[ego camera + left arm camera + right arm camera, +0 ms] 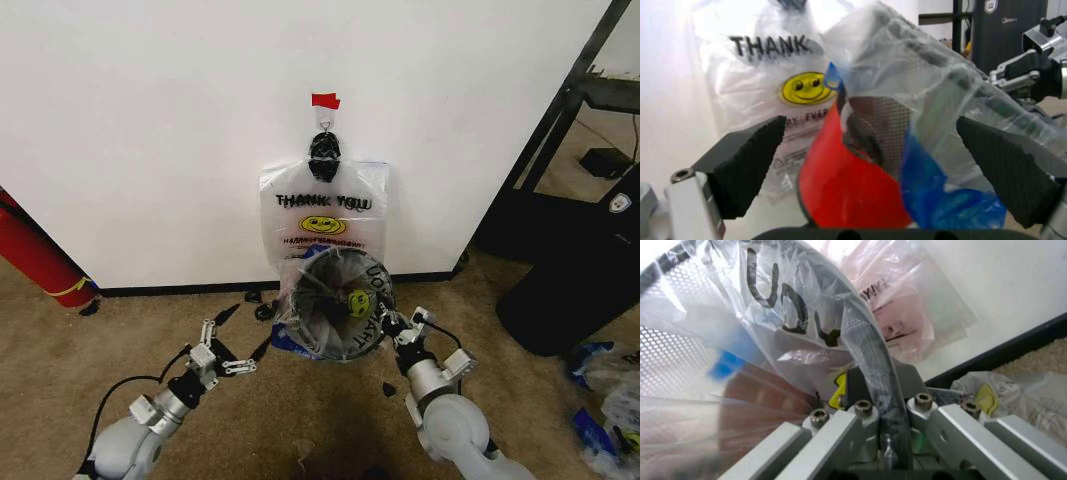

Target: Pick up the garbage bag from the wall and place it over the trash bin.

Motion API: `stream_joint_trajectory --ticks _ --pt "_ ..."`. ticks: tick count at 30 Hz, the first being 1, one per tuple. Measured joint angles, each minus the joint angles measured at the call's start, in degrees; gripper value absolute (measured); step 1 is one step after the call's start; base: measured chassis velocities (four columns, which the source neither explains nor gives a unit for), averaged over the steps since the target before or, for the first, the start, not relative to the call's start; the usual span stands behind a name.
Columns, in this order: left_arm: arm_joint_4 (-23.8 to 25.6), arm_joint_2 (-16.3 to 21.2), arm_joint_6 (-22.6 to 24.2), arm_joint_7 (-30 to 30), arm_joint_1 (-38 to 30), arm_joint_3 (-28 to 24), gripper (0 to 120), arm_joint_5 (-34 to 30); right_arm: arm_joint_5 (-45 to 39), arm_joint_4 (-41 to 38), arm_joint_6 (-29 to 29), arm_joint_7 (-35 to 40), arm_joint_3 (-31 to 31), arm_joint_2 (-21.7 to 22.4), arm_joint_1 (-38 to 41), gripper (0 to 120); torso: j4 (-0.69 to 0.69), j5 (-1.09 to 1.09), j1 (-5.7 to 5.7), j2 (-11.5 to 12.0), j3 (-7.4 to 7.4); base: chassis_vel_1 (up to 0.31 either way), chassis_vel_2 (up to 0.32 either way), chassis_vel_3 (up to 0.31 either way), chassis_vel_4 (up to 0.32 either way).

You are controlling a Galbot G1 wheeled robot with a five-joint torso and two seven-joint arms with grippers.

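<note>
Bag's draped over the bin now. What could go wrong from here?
1. The right gripper pinches the garbage bag against the trash bin rim; pulling away could tear the thin film or drag it off.
2. The left gripper, open beside loose plastic, could snag it.

Looks like an office or lab corner: worn brown carpet [300, 410] below a plain white wall [150, 130], black metal rack [575, 90] right of the wall.
</note>
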State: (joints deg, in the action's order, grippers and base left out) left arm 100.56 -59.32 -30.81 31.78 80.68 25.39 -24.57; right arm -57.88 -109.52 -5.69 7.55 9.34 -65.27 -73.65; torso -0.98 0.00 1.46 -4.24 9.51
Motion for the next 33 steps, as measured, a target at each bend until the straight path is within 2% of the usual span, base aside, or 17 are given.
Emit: stream_joint_trajectory --ticks 10,16,33 --pt "-5.0 -1.4 1.8 -4.9 -3.3 -1.6 100 3.0 -0.2 -0.7 0.0 -0.3 -1.0 0.3 0.0 0 0.0 0.0 0.0 0.0 0.0 0.0 0.0 0.0 0.0" --pt "-8.6 -1.2 1.9 -5.6 -4.8 -1.8 100 3.5 -0.3 -1.7 0.3 -0.3 -1.2 0.6 -0.5 0 0.0 -0.01 0.0 0.0 0.0 0.0 0.0 0.0 0.0" --pt "-8.8 -0.1 -1.8 1.4 -4.1 -0.7 100 -0.8 0.3 -2.0 0.6 0.0 -1.4 -0.2 -0.6 0 0.0 0.0 0.0 0.0 0.0 0.0 0.0 0.0 0.0"
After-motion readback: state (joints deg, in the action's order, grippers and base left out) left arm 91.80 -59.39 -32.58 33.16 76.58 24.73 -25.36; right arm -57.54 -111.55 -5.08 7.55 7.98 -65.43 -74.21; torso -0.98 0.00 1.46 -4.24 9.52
